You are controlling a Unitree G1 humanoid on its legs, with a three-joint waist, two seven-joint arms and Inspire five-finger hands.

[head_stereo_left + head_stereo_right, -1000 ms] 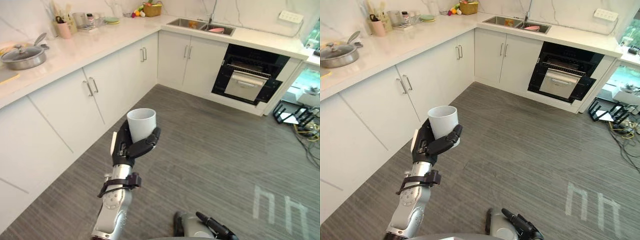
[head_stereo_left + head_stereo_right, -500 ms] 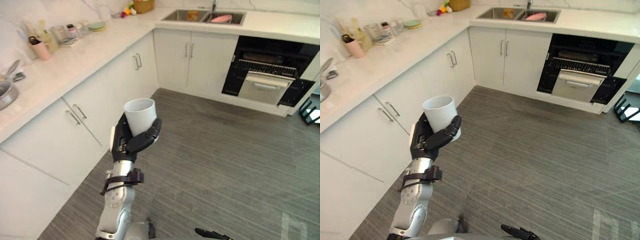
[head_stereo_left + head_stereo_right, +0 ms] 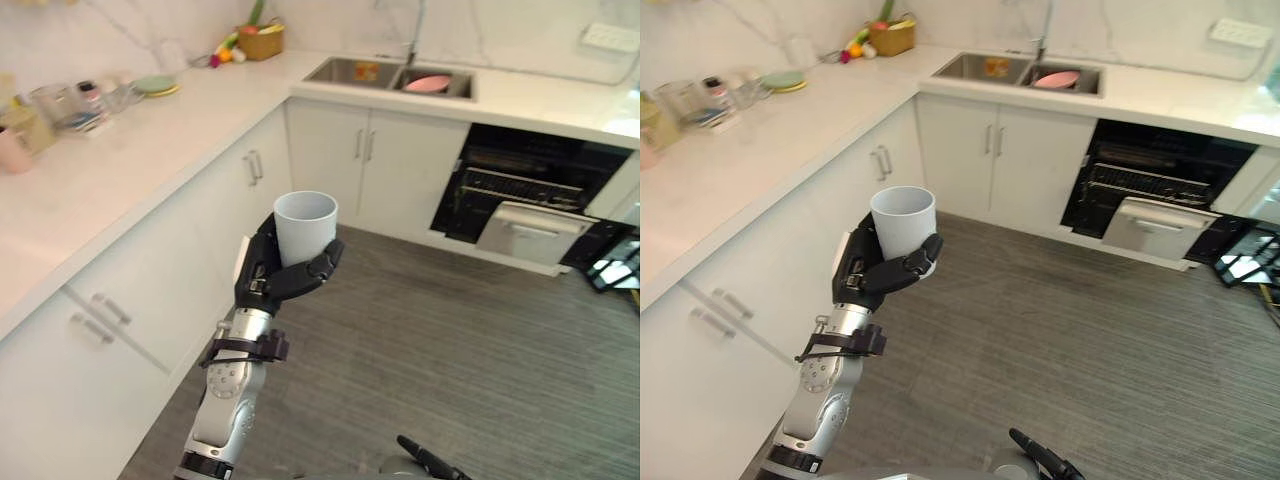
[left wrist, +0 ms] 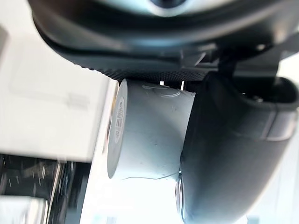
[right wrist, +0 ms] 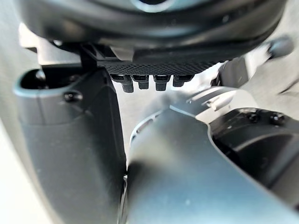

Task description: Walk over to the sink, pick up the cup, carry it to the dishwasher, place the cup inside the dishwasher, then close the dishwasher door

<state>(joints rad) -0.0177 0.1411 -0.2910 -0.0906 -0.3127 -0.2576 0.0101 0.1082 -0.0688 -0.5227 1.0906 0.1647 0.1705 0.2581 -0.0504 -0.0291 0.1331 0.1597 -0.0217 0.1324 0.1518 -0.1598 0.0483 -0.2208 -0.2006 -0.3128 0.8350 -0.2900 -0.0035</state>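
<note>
white l-shaped surface (image 3: 140, 160): wicker basket (image 3: 260, 42) at far corner, green plate (image 3: 155, 86) and glass jars (image 3: 70, 105) along left run's back edge, sink (image 3: 365, 72) in far run, pink dish (image 3: 428, 83) inside.

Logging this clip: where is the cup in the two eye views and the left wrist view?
Left eye view: cup left of centre, upright in the left hand.
Right eye view: cup further left, same grip.
Left wrist view: cup at centre, against the palm.
Shared landmark: the left hand curled round the cup; in both eye views the sink lies beyond.
</note>
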